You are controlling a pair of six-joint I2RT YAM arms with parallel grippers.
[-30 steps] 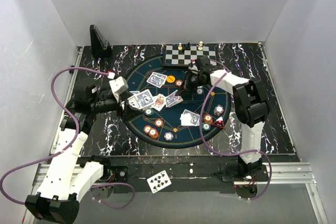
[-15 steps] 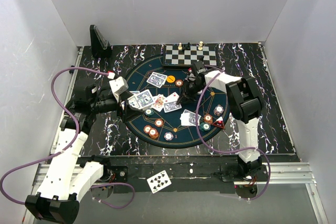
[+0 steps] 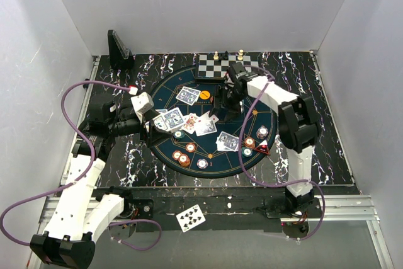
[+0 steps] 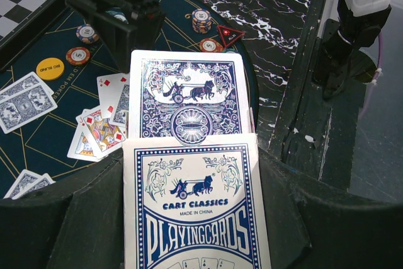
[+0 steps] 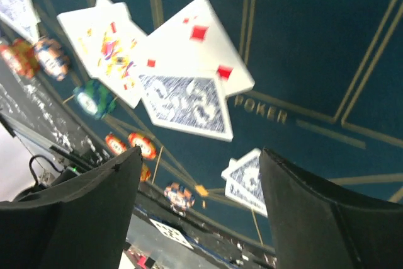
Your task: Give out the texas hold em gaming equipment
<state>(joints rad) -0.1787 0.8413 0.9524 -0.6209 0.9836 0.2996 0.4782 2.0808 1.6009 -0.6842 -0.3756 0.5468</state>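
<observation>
My left fingers [image 4: 189, 174] grip the card deck [image 4: 189, 155] at the mat's [image 3: 252, 108] nine o'clock; right fingers [image 5: 198, 212], released, hover over dealt cards [image 5: 182, 86] — dealing continues; next, pull the top card.

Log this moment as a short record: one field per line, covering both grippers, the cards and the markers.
left gripper: shut on the card deck, backs up
right gripper: open, empty, above the mat
centre cards: small overlapping pile, some face up, one face down
yellow disc: flat on the mat beside an orange chip
red triangular marker: at the mat's edge
stray card: face up, off the table, near the arm bases
</observation>
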